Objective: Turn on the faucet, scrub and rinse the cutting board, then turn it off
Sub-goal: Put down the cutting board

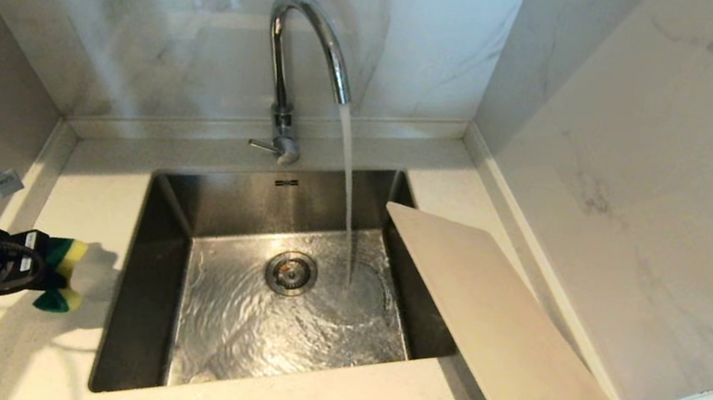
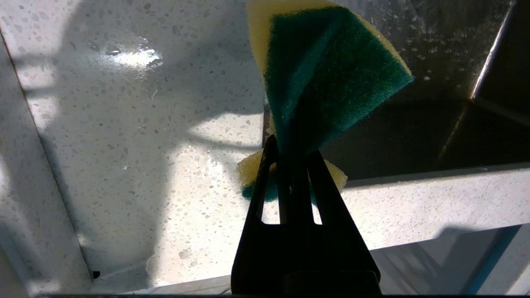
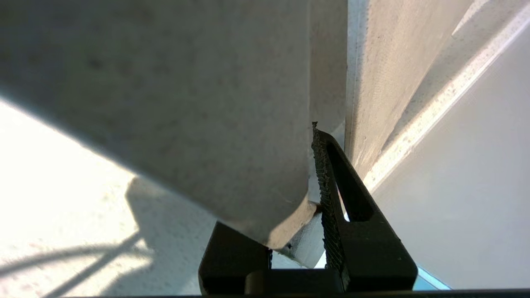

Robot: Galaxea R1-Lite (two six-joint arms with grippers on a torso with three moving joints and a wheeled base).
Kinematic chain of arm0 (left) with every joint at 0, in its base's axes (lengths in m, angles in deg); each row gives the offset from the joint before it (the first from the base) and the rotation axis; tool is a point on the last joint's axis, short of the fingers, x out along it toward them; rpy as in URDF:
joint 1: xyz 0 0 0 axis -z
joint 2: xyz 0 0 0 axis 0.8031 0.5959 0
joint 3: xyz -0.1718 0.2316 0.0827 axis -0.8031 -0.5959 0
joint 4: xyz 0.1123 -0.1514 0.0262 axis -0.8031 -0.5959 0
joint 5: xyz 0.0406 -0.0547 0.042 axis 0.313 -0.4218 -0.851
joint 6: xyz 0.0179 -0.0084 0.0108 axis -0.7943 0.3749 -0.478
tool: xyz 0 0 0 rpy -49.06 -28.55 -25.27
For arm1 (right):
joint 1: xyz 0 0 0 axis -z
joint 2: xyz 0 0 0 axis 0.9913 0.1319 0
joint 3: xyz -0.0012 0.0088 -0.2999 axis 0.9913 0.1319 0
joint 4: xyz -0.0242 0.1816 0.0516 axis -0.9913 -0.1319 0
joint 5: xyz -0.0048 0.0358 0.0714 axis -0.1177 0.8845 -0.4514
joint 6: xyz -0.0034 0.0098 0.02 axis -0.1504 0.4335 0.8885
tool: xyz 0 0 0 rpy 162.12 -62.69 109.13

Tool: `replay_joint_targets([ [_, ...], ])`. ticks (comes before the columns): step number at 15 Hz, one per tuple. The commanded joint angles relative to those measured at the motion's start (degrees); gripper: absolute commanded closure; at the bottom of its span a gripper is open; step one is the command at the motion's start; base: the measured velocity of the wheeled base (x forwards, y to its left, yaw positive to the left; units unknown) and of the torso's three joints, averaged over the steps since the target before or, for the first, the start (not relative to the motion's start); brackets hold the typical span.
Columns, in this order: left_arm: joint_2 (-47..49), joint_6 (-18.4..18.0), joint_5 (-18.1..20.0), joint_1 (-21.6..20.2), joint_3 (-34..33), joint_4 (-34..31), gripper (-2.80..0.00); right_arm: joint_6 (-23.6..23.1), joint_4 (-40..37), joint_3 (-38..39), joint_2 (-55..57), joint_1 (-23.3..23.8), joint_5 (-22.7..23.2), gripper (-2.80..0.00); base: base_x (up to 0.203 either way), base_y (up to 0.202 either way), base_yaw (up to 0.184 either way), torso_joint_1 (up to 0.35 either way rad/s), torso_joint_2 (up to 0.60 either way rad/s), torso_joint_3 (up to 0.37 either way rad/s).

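Water runs from the faucet (image 1: 302, 51) into the sink (image 1: 150, 310). The tap is on, so we think the next job is to get the cutting board (image 1: 496, 320) wet and scrub it.

Our right gripper (image 3: 316, 215) is clamped on one end of the board. In the right wrist view the board sits between the two jaws, with the ribbed finger (image 3: 327, 194) right beside its edge. From those jaws the board stretches away and up toward the faucet. Its long side runs from the gripper at the near right corner of the sink out over the sink's right rim. The far end hangs over the basin, close to the water but not under it. The stream falls just beside the board's far corner, on the side away from the wall.

Our left gripper (image 2: 290, 161) is squeezed tight on the sponge (image 2: 331, 70). The sponge sticks out past the jaw tips. This gripper waits over the counter (image 1: 93, 197) on the left side of the sink, well apart from the board.

So the right arm has the board, and the board must swing toward the water. The sponge then has to cross the whole sink to reach it.
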Motion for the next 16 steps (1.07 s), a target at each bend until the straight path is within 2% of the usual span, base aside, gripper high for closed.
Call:
replay_joint_targets([
  [1, -0.12, 0.22, 0.04, 0.09, 0.48, -0.28, 0.0, 0.75, 0.16, 0.08, -0.11, -1.1, 0.26, 0.0, 0.0, 0.0, 0.0, 0.0, 0.0, 0.0],
  [5, -0.03, 0.94, 0.04, 0.88, 0.85, -0.21, 0.0, 3.85, 0.16, 0.29, 0.24, -2.6, 0.24, 0.0, 0.0, 0.0, 0.0, 0.0, 0.0, 0.0],
  [16, 0.01, 0.94, 0.04, 0.92, 1.53, -0.21, 0.0, 3.11, 0.25, 0.37, 6.31, -3.98, -5.85, 0.0, 0.0, 0.0, 0.0, 0.0, 0.0, 0.0],
])
